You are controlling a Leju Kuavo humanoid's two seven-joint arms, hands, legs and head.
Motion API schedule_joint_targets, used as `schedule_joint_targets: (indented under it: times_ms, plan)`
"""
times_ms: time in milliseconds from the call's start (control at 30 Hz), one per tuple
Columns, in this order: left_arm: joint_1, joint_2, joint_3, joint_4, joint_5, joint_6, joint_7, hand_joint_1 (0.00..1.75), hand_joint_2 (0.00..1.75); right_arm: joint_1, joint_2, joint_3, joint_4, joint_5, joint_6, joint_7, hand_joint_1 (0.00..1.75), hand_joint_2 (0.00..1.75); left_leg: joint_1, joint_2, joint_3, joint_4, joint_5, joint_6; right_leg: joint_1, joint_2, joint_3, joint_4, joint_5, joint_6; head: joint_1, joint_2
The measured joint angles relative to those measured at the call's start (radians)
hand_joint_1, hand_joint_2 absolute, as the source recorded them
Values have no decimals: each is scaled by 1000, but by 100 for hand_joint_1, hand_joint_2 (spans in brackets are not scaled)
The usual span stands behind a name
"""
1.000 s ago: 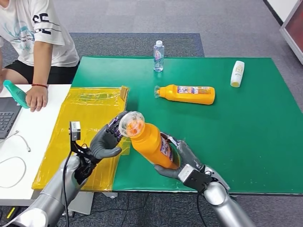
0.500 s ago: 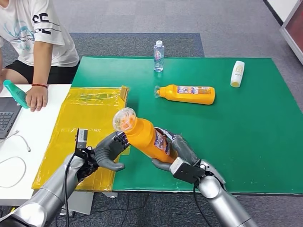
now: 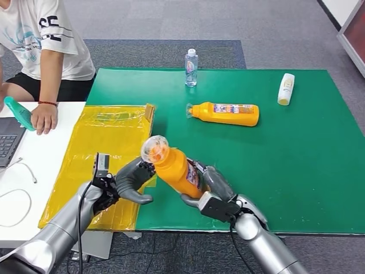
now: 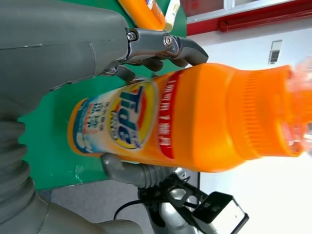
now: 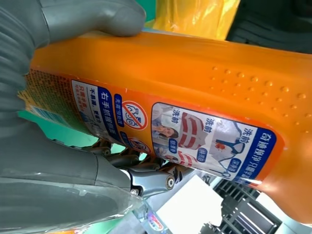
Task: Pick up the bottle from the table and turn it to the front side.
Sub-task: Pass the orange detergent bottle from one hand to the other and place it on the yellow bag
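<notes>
We see the right hand [image 3: 206, 188] gripping the base of an orange plastic detergent bottle with a clear cap [image 3: 174, 165], held above the near edge of the green table mat [image 3: 301, 165], cap tilted toward 10 o'clock. The left hand [image 3: 133, 180] sits just beside the neck, fingers apart. At 12 o'clock lie a second orange bottle [image 3: 226, 113] and an upright clear water bottle [image 3: 191, 67].

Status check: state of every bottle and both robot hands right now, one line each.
held orange bottle: lifted off the table, tilted, clear cap toward the left robot hand
right robot hand: grips the held bottle's lower body
left robot hand: open beside the bottle's neck, holding nothing
second orange bottle: lying on its side on the green mat
water bottle: upright, capped
white bottle: lying on its side
</notes>
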Motion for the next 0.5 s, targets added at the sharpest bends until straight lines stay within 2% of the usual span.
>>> schedule_joint_targets:
  times_ms: [500]
  plan:
    - [-7,5,-14,0,-3,12,0,0,175,-4,13,34,34,56,-46,16,175,175,0,0,0,0,0,0,0,0,0,0,0,0,0,0]
